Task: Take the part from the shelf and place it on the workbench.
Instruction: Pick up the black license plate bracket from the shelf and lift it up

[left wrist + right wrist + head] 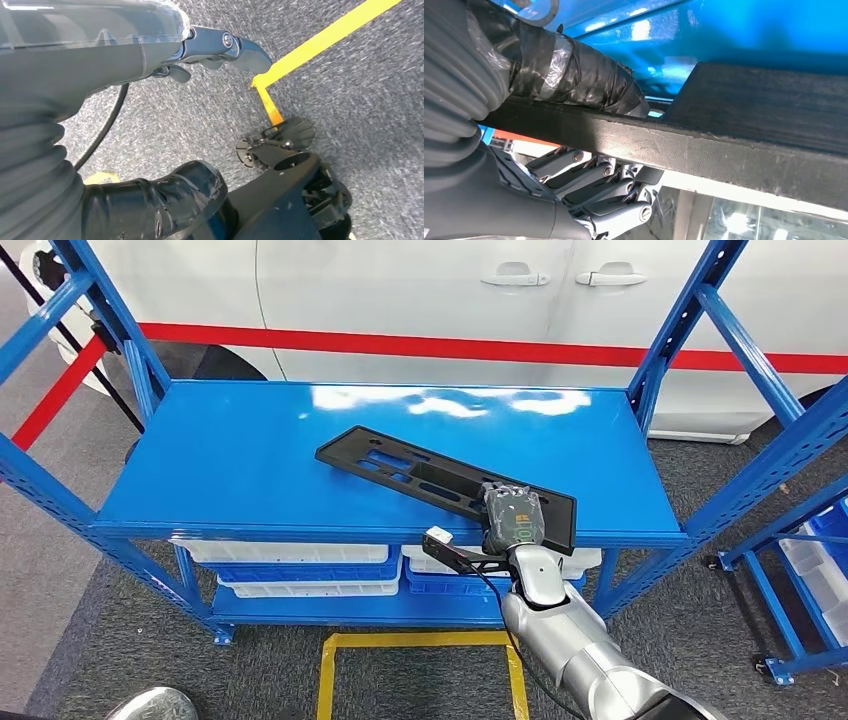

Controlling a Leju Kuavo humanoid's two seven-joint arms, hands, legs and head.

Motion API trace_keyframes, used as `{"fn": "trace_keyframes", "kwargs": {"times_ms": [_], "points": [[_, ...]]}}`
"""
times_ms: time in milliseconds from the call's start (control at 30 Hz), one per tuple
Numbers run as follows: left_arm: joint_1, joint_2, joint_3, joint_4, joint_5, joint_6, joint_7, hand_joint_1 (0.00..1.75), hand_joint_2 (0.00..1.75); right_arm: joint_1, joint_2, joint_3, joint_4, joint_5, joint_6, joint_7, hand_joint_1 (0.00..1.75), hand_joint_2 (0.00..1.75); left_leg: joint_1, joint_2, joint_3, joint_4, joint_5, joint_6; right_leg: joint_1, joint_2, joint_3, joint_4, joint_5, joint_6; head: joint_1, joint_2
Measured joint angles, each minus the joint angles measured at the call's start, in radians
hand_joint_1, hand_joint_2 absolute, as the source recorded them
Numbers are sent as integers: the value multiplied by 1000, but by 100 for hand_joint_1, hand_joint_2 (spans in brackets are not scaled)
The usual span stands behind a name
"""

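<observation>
Right arm [570,640], silver, rises from the near right and reaches to the front edge of the blue shelf [250,460]. Right hand [513,519] is at the near right end of the black part [440,478]; in the right wrist view the thumb [574,75], wrapped in black tape, lies on one face of the part's edge [704,150] and the fingers [599,195] curl against the opposite face, so the hand grips the part. Black part is a long, flat, slotted panel lying diagonally on the top deck of the shelf, its far end toward the left centre of the deck and its near end reaching the front lip at the right. Left hand [150,55] appears in the left wrist view above grey carpet [360,100] and a yellow floor line [320,42]; its fingers are partly extended and hold nothing. White and blue bins [300,565] sit on the lower shelf level. White vehicle behind a red barrier tape stands beyond the shelf. Second blue rack [800,570] stands at the far right.
</observation>
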Motion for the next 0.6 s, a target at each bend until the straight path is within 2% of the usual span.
{"fn": "trace_keyframes", "kwargs": {"times_ms": [33, 67, 133, 167, 200, 233, 300, 367, 400, 433, 500, 533, 567, 600], "points": [[1, 0, 0, 0, 1, 0, 1, 0, 175, 2, 0, -2, 0, 1, 0, 2, 175, 175, -1, 0, 0, 1, 0, 0, 0, 0, -13, 27, 0, -1, 0, 0], [1, 0, 0, 0, 2, -1, 2, 0, 175, 3, -1, -3, 0, 3, -1, 4, 175, 175, -1, 0, 0, 2, 0, 0, 0, 0, -6, 12, 19, -2, 0, 0], [2, 0, 0, 0, 5, -4, 5, 0, 175, 3, -1, -5, 0, 4, -1, 5, 175, 175, -1, -2, 2, 7, -2, -2, 1, 0, 54, -114, 89, -11, 0, 0], [1, 0, 0, 0, 7, -7, 7, 0, 175, 2, -1, -6, 0, 5, -1, 5, 175, 175, -3, -2, 1, 11, -3, -5, 3, 0, 84, -178, 115, -16, 0, 0], [1, 0, 0, 0, 8, -10, 8, 0, 175, 1, -1, -6, -1, 6, -1, 5, 175, 175, -5, -3, -1, 14, -4, -9, 5, 0, 103, -223, 130, -20, 0, 0], [0, 0, 0, 0, 9, -12, 9, 0, 175, 1, -1, -6, -2, 6, 0, 5, 175, 175, -6, -3, -3, 16, -4, -14, 8, 1, 110, -243, 135, -23, 0, 0], [0, 0, 0, 0, 12, -18, 8, 0, 175, 0, 0, -6, -4, 8, 1, 4, 175, 175, -6, -4, -5, 15, -1, -25, 10, 0, 108, -248, 138, -30, 0, 0], [0, 1, 0, 0, 13, -21, 7, 0, 175, 0, 2, -6, -5, 9, 2, 4, 175, 175, -3, -6, -15, 33, -21, -36, 6, -5, 106, -258, 150, -44, -1, 0], [0, 1, 0, 0, 13, -22, 6, 0, 175, -1, 3, -6, -6, 10, 3, 4, 175, 175, -3, -7, -29, 66, -49, -40, 3, -8, 102, -264, 157, -51, -1, 0], [0, 1, 0, 0, 13, -23, 6, 0, 175, -2, 4, -6, -6, 11, 3, 4, 175, 175, -1, -8, -52, 121, -90, -45, 2, -12, 96, -267, 164, -56, -1, 0], [2, 1, 0, 0, 13, -25, 5, 0, 175, -3, 4, -6, -6, 14, 3, 5, 175, 175, 1, -7, -98, 249, -164, -51, 2, -15, 78, -267, 177, -58, -1, 0], [3, 2, 0, 0, 13, -25, 5, 0, 175, -3, 4, -6, -6, 14, 3, 5, 175, 175, 2, -7, -107, 287, -180, -53, 3, -15, 68, -267, 184, -58, -1, 0], [3, 2, 0, 0, 13, -25, 4, 0, 175, -4, 4, -6, -6, 15, 4, 6, 175, 175, 2, -7, -94, 284, -175, -54, 3, -15, 59, -266, 191, -56, -1, 0], [3, 2, 0, 0, 13, -25, 4, 0, 175, -4, 4, -6, -6, 15, 4, 6, 175, 175, 2, -7, -61, 240, -155, -53, 2, -14, 51, -265, 199, -54, -2, 0]]}}
